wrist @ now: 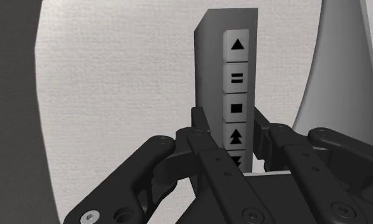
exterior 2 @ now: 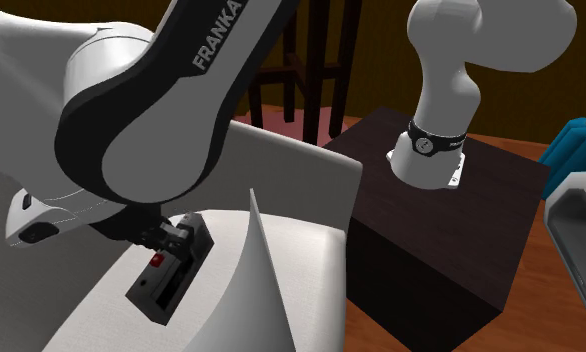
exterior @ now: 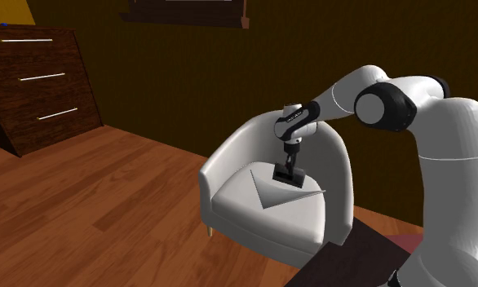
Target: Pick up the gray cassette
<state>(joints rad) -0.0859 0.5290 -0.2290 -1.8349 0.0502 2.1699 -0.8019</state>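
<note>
Wrist view: the fingers (wrist: 202, 125) are clamped on the near end of the gray cassette (wrist: 226, 70), which rests on the white armchair (exterior: 229, 159) seat. Gripping across its narrow width probably secures the lift.

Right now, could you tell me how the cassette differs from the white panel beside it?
The cassette is dark grey with a row of light buttons; the panel is plain white. The cassette is a boxy block; the panel is thin and tapers to a point. The gripper clasps the cassette, while the panel is untouched. Both are on the armchair seat.
</note>
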